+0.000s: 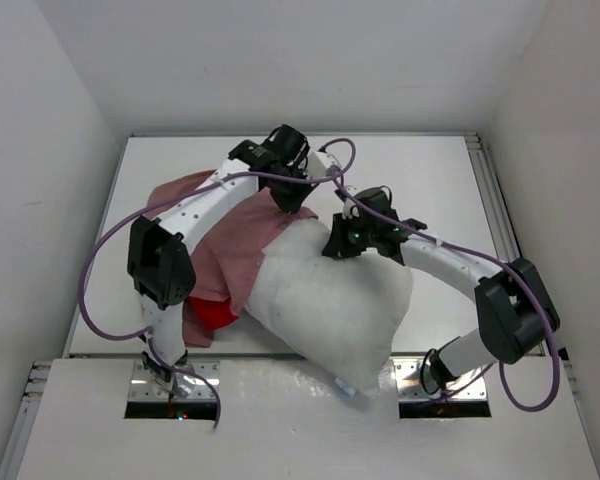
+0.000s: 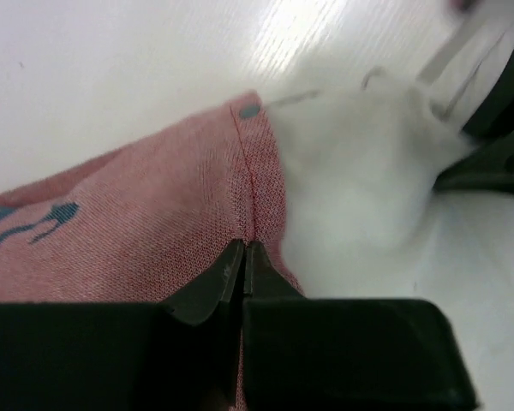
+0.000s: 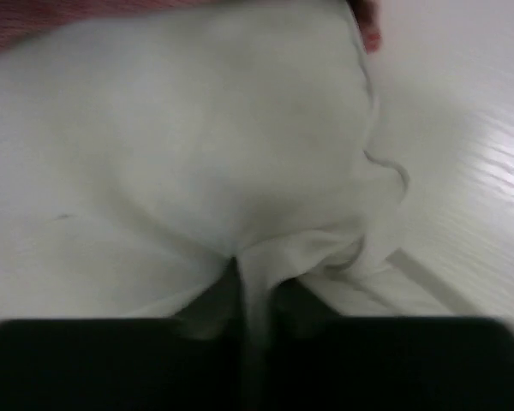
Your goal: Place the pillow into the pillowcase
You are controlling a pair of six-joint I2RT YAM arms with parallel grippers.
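Now: on the white table (image 1: 430,170) the large plump white fabric pillow (image 1: 330,310) lies centre, its far corner touching the mouth of the red printed pillowcase (image 1: 242,255), pink inside showing, probably so the opening can be drawn over that corner. Left gripper (image 2: 242,248) is pinched tight on the pillowcase's stitched hem; right gripper (image 3: 253,265) is nearly closed, nipping a fold of pillow fabric.

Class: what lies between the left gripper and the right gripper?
A corner of the pillow, beside the hem of the pillowcase that the left gripper pinches. The left wrist view shows it; the right gripper pinches pillow fabric.
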